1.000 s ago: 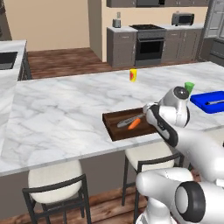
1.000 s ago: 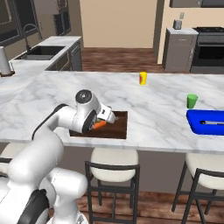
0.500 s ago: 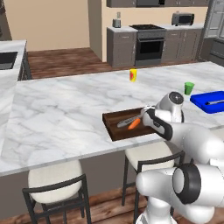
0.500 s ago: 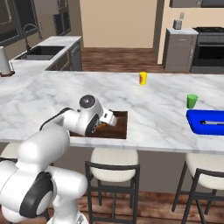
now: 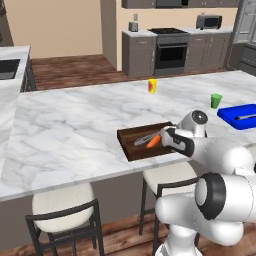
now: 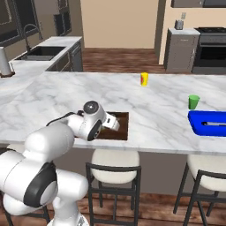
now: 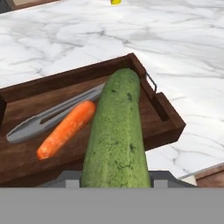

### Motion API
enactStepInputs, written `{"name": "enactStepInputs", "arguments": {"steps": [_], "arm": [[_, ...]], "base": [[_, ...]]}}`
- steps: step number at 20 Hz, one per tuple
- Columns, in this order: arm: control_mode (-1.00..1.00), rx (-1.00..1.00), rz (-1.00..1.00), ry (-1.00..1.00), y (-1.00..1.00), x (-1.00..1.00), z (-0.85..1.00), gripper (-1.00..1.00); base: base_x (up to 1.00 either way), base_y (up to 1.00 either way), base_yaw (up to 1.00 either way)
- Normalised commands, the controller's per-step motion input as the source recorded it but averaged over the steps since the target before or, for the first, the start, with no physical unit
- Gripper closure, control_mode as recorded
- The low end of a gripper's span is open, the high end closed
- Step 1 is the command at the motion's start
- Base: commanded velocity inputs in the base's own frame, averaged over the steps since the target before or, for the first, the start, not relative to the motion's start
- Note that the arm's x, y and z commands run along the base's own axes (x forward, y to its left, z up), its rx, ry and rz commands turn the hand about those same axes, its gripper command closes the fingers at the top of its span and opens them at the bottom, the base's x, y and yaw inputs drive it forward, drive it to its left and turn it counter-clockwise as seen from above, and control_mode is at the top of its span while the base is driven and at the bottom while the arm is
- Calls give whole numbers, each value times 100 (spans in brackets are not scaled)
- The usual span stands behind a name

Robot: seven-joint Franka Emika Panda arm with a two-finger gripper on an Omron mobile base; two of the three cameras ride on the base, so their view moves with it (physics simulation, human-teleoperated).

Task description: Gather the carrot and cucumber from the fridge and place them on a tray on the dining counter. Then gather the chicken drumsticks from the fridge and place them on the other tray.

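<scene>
One cucumber [image 7: 116,135] in the tool [image 7: 114,180], one carrot [image 7: 65,129], one brown tray [image 7: 164,116]

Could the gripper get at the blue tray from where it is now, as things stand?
Probably not yet: the gripper is shut on the cucumber over the wooden tray, and the blue tray lies far along the counter.

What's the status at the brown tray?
Claw shut on cucumber, above brown tray. Carrot already in tray beside tongs. Nothing blocking.
</scene>
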Motion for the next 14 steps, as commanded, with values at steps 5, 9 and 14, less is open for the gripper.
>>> {"name": "enactStepInputs", "arguments": {"steps": [5, 9, 14], "arm": [[-100, 0, 0, 0, -1, 9, -18, 100], [-100, 0, 0, 0, 0, 10, -4, 100], [-100, 0, 0, 0, -2, 26, 0, 100]], "base": [[0, 0, 0], [0, 0, 0], [0, 0, 0]]}}
